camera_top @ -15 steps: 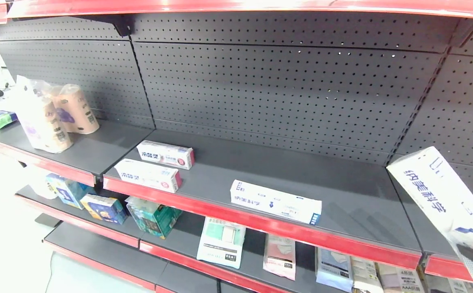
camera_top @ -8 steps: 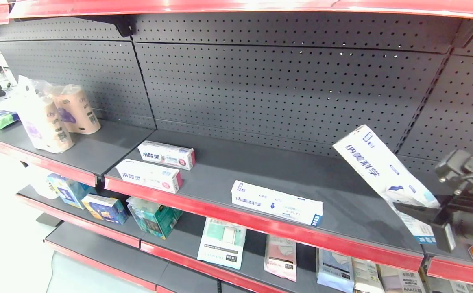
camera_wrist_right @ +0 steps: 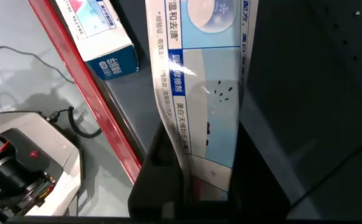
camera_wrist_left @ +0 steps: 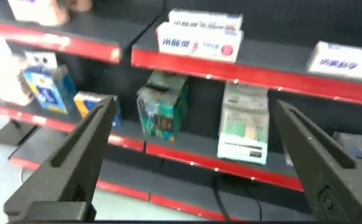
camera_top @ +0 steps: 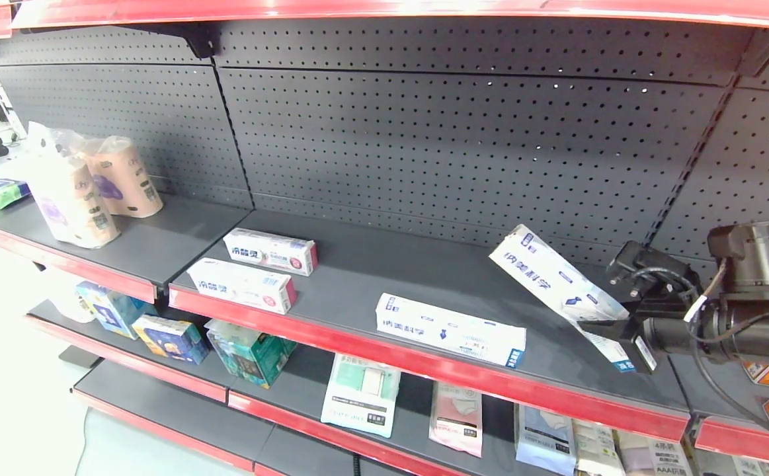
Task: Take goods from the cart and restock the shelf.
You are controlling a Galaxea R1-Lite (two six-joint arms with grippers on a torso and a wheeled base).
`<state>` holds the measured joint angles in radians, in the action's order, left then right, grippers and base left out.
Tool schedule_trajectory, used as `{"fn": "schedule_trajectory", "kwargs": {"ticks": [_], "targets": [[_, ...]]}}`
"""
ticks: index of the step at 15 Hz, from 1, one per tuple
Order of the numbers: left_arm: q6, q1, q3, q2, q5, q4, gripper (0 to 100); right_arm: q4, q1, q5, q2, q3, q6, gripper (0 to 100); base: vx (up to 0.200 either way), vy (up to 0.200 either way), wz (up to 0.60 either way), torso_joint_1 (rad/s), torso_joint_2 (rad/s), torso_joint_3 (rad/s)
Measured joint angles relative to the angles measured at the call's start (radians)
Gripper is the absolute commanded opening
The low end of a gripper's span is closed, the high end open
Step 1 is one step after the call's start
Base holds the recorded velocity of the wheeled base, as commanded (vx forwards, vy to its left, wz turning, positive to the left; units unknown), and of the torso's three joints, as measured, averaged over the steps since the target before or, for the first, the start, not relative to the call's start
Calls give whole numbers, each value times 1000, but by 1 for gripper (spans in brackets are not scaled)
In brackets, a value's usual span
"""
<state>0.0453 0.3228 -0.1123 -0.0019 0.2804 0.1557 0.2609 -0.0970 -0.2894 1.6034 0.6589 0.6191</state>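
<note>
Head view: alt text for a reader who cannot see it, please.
The right gripper holds a white toothpaste box tilted over the dark shelf, right of a matching box lying flat. Two red-ended toothpaste boxes lie farther left.

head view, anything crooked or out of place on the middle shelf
Only the white and blue box in the right gripper: it hangs tilted over the shelf, one end raised toward the pegboard, while the matching box beside it lies flat.

The right arm (camera_top: 741,324) extends in from the right, forearm roughly level. The right gripper (camera_top: 612,330) is clamped on the lower end of a tilted toothpaste box (camera_top: 549,281). The left gripper (camera_wrist_left: 193,162) holds its two dark fingers spread wide apart.
</note>
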Motion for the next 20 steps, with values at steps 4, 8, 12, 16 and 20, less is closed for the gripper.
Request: {"fn": "schedule_trajectory", "kwargs": {"ticks": [4, 8, 12, 16, 20], "targets": [[-39, -1, 39, 0, -81, -76, 100, 0, 0, 1, 28, 5, 0, 0, 0, 0, 0, 0, 0, 0], [-55, -6, 49, 2, -2, -108, 100, 0, 4, 2, 27, -1, 0, 0, 0, 0, 0, 0, 0, 0], [-50, -38, 15, 81, 48, -110, 100, -1, 5, 3, 27, -3, 0, 0, 0, 0, 0, 0, 0, 0], [-50, -227, 31, 101, 99, -107, 100, 0, 7, 3, 26, -5, -5, 0, 0, 0, 0, 0, 0, 0], [-47, -330, 70, 47, -166, -134, 100, 0, 9, 3, 27, -9, -7, 0, 0, 0, 0, 0, 0, 0]]}}
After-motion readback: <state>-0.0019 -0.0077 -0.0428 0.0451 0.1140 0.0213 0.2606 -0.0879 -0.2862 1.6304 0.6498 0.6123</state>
